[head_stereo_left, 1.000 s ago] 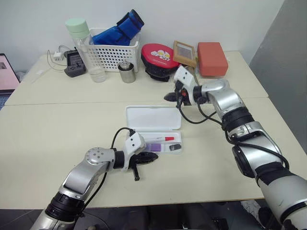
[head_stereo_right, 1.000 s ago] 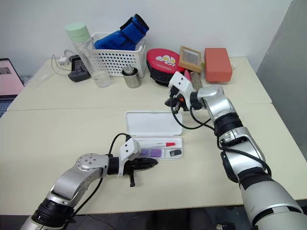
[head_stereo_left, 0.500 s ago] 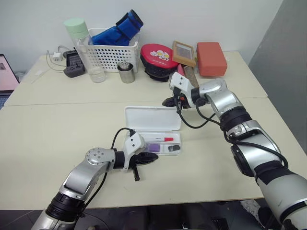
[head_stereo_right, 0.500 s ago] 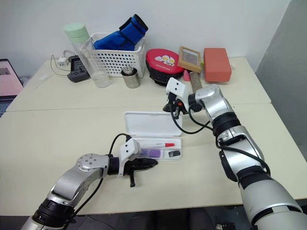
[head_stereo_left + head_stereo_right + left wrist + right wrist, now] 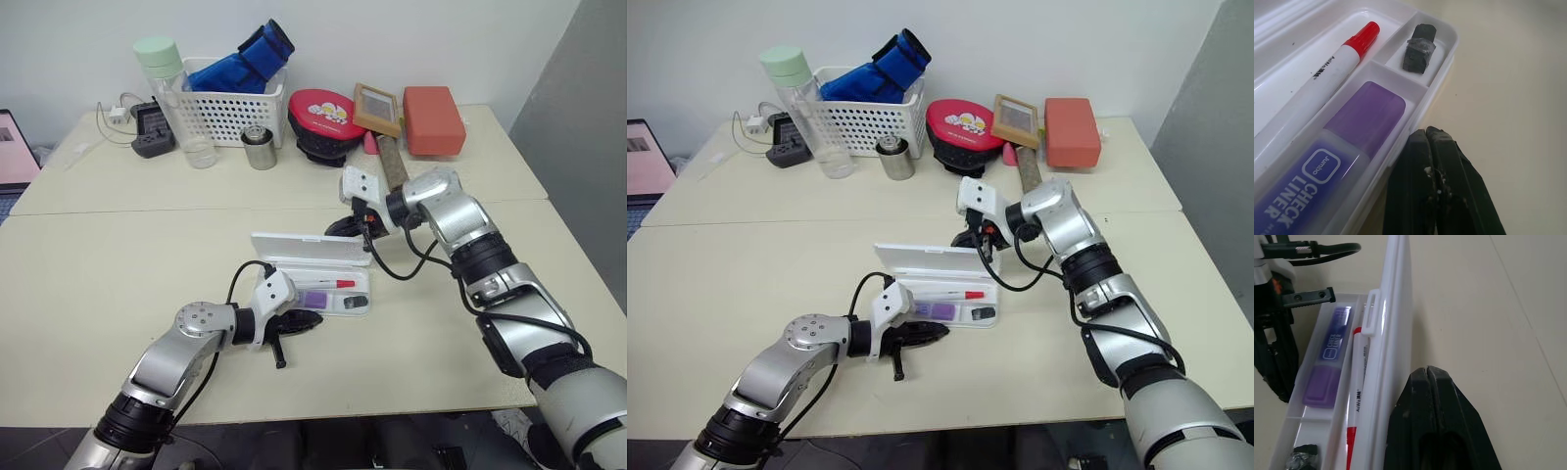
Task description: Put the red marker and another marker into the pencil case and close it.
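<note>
Lid (image 5: 310, 247) half-raised on pencil case (image 5: 328, 303), right gripper (image 5: 336, 227) behind it

Purple highlighter (image 5: 1327, 166) reads "Jumbo CHECK LINER" (marker's print seems illegible).

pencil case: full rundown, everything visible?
The pencil case is a flat white plastic box with rounded corners, on the table. Its hinged lid is tipped up on edge, with a clasp loop. The divided tray holds the red marker, the purple highlighter and a small dark block. The shut right gripper is behind the lid; the shut left gripper is at the front wall.
</note>
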Tool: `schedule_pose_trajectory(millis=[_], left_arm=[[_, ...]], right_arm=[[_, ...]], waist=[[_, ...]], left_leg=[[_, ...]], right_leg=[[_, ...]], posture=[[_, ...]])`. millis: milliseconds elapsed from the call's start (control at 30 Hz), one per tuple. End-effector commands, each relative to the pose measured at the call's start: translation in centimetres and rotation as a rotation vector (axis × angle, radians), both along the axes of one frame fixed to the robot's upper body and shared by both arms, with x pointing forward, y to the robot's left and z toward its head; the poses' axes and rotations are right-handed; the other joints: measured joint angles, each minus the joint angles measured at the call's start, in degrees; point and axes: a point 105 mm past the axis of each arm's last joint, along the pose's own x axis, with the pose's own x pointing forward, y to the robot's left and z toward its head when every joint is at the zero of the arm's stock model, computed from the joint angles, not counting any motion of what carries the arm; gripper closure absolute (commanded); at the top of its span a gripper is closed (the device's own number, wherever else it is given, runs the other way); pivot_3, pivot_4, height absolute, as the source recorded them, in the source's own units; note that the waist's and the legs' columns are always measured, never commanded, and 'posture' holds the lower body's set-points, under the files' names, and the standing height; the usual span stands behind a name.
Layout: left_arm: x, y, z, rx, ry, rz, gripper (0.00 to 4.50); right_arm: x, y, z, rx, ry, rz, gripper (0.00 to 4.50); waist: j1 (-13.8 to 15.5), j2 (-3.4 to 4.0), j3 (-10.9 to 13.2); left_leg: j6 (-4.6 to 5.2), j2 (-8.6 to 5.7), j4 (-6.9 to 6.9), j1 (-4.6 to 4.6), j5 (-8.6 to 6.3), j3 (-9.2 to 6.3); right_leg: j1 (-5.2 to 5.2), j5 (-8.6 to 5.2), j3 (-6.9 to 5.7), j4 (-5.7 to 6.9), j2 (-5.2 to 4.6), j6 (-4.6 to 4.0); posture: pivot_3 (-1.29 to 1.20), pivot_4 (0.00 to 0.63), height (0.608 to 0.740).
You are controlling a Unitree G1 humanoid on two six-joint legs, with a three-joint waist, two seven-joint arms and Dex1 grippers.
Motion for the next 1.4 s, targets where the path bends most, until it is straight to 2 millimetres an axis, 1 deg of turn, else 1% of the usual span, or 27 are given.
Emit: schedule_pose_trajectory(millis=[33,233,500,767,967,1100,1400], left_arm=[[-0.1,-0.4,0.8,-0.013,-0.038,-0.009,4.46],[-0.4,-0.6,0.9,-0.009,-0.048,-0.020,4.46],[-1.3,-1.0,0.8,-0.006,-0.037,-0.042,4.46],[-1.5,-1.0,0.9,-0.024,-0.032,-0.008,4.46],[-1.2,-0.7,1.1,-0.051,-0.040,0.065,4.46],[-1.4,-0.4,1.3,-0.077,-0.036,0.122,4.46],[-1.7,0.2,1.2,-0.073,-0.029,0.181,4.46]], right_arm=[[-1.2,0.7,0.2,0.004,-0.022,0.047,4.50],[-1.8,1.0,-1.0,-0.001,0.000,0.038,4.50],[-2.0,1.1,-1.2,0.005,0.007,0.031,4.50],[-1.8,1.2,-1.1,0.009,0.006,0.025,4.50],[-1.7,1.2,-1.1,0.009,0.005,0.025,4.50],[-1.7,1.2,-1.1,0.007,0.003,0.024,4.50],[-1.7,1.4,-1.3,0.002,0.008,0.032,4.50]], waist=[[0.00,0.00,0.00],[0.00,0.00,0.00],[0.01,0.00,0.00],[0.01,0.00,0.00],[0.00,0.00,0.00],[-0.01,0.00,0.00],[0.02,0.00,0.00]], left_leg=[[0.00,0.00,0.00,0.00,0.00,0.00],[0.00,0.00,0.00,0.00,0.00,-0.01],[0.00,0.00,0.00,0.00,0.00,-0.01],[0.00,0.00,0.00,0.00,0.00,-0.01],[0.00,0.00,0.00,0.00,0.00,-0.02],[0.00,0.01,0.00,0.00,0.00,-0.02],[0.00,0.00,0.00,0.00,0.00,-0.04]], right_leg=[[0.00,0.00,0.00,0.00,0.00,0.00],[0.00,0.00,0.00,-0.01,0.00,0.00],[0.01,0.00,0.00,-0.02,0.00,0.00],[0.01,0.00,0.00,-0.02,0.00,0.00],[0.01,0.00,0.00,-0.01,0.00,0.00],[0.01,0.00,0.00,-0.02,-0.01,0.00],[0.01,0.00,-0.02,-0.02,-0.01,0.00]], posture=[[0.00,0.150,0.740],[0.00,0.150,0.740],[0.00,0.150,0.740],[0.00,0.150,0.740],[0.00,0.150,0.740],[0.00,0.150,0.740],[0.00,0.150,0.740]])
